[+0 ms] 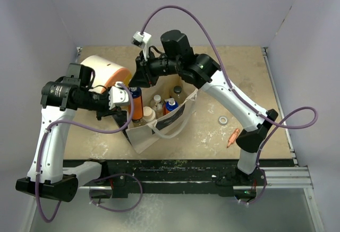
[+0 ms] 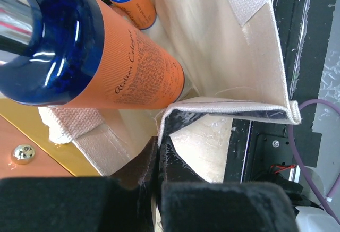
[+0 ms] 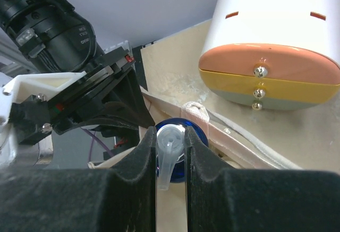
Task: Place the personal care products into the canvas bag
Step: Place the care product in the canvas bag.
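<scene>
Over bag [image 1: 144,136], right claw [image 3: 170,136] pinching bottle pump [image 3: 168,149]

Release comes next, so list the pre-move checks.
1. Right hand clamped on the orange bottle pump: ok.
2. Left hand shut on the bag rim: ok.
3. Bag mouth open: ok.
4. Bottle's lower end inside the rim: ok.
5. Bottle base resting on the bag floor: cannot tell, hidden by the canvas.
</scene>
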Motion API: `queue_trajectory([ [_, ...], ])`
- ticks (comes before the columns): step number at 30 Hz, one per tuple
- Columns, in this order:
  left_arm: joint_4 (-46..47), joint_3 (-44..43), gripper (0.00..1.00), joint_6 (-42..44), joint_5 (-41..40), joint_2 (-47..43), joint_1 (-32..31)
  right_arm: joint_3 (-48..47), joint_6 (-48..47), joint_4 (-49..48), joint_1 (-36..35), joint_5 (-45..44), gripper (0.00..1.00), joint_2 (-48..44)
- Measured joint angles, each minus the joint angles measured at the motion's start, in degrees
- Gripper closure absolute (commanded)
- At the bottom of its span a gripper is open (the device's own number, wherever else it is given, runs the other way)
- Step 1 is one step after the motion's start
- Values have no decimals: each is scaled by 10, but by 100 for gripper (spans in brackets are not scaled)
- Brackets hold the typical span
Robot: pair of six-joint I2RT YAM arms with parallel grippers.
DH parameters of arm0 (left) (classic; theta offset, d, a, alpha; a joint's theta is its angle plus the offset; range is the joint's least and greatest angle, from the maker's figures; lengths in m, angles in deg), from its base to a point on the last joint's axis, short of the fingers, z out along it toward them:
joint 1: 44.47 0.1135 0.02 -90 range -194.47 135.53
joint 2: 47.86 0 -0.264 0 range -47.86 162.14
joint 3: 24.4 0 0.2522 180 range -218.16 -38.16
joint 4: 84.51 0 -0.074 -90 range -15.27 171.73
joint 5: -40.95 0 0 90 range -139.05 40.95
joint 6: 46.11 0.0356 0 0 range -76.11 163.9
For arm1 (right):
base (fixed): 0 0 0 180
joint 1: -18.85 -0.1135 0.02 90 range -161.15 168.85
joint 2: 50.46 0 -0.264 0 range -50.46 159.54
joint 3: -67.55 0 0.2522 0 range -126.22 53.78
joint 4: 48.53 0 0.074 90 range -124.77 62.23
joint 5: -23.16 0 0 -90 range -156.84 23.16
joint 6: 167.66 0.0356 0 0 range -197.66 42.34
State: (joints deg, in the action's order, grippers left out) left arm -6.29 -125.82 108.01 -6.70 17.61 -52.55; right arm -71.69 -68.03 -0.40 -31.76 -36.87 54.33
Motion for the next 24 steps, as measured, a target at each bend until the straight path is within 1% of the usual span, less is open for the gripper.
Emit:
queue_trajectory([
  [5,-1,-10,100,0,-11,3,-1,25,22,-27,-1,3,100,-2],
  [12,-2,-21,100,0,-21,5,-2,85,48,-57,-1,14,100,-9],
  [22,-4,-21,100,2,-24,5,-3,154,97,-149,-1,57,100,-26],
  [24,-4,-21,100,2,-25,5,-3,169,105,-155,-1,64,100,-30],
])
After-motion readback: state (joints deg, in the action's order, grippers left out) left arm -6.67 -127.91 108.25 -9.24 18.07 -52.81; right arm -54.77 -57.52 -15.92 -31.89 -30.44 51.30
